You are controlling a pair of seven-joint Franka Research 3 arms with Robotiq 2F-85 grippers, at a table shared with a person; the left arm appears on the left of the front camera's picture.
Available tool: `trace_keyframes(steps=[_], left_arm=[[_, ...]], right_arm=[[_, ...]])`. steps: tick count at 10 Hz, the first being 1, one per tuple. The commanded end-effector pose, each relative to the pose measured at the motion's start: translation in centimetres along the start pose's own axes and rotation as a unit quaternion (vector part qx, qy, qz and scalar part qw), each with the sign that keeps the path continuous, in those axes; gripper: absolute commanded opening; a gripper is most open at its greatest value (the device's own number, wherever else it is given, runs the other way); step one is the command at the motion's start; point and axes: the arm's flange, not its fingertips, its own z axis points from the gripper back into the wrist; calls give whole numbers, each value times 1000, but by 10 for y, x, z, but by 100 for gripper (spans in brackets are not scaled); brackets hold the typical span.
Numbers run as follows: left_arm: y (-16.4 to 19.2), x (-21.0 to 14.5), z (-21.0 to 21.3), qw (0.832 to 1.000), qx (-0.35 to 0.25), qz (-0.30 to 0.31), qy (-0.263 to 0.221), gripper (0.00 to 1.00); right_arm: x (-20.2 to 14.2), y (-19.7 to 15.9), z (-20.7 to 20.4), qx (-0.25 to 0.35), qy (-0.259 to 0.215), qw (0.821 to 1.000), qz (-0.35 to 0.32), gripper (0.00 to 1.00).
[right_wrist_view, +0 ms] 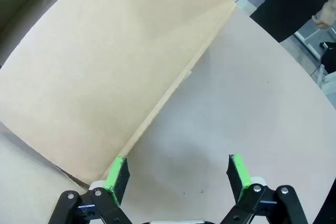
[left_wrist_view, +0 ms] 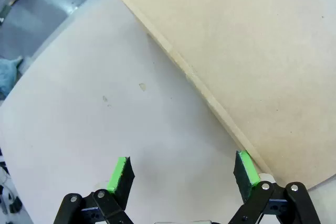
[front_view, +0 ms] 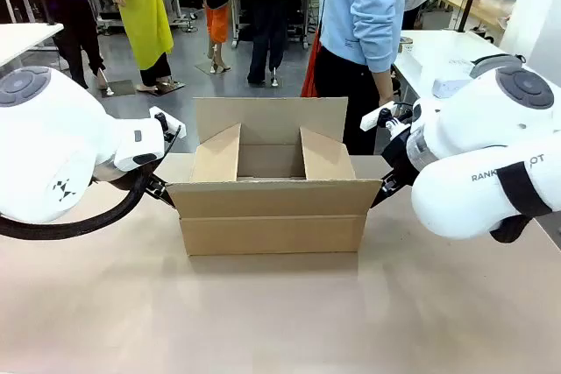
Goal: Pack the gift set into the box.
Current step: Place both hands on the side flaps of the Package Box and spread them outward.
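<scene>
While both white arms crouch low over the table [front_view: 280, 321], each reaches in toward one short end of the box [front_view: 272, 232], which stands mid-table with its flaps open: the far one upright, the near one standing up above the front wall. In its wrist view the left gripper [left_wrist_view: 181, 169] is spread wide over bare tabletop, with one green pad [left_wrist_view: 247, 167] just beside the cardboard's lower edge. The right gripper [right_wrist_view: 178, 174] is spread equally wide, gripping nothing, and its pad [right_wrist_view: 116, 174] is close to the carton's corner. A person [front_view: 359, 15] in a light blue top stands behind the box at the far side.
</scene>
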Motion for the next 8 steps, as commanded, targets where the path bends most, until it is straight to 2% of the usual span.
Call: trace_keyframes(steps=[1,8], left_arm=[[0,0,0,1000,0,0,0,100],[0,0,0,1000,0,0,0,100]], right_arm=[[0,0,0,0,0,1000,0,100],[0,0,0,0,0,1000,0,100]])
